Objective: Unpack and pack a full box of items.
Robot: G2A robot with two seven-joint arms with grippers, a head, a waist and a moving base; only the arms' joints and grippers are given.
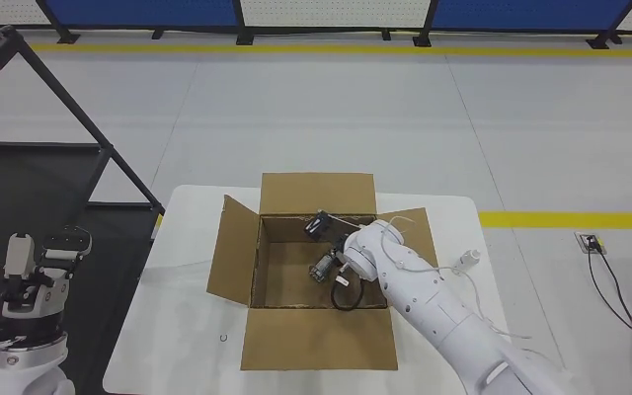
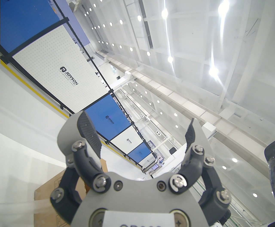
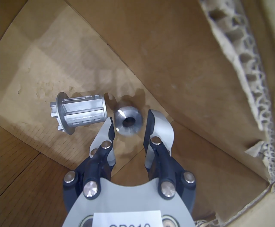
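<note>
Down in box (image 1: 318, 193): hub (image 3: 79, 112), perhaps bushing (image 3: 128, 122)

I worked over a white table (image 1: 188, 286), and a small dark ring (image 1: 225, 339) lay on it near its front left corner. Beside that table on the left stood a black metal frame (image 1: 79, 118) over a dark mat (image 1: 49, 178). On the pale floor (image 1: 296, 118) a yellow line (image 1: 296, 47) ran along the foot of blue panels (image 1: 138, 12) and a white perforated panel (image 1: 336, 10). To the right, a floor socket (image 1: 591, 242) had a black cable (image 1: 607, 286) trailing from it. Overhead, ceiling lights (image 2: 164, 13) shone bright.
</note>
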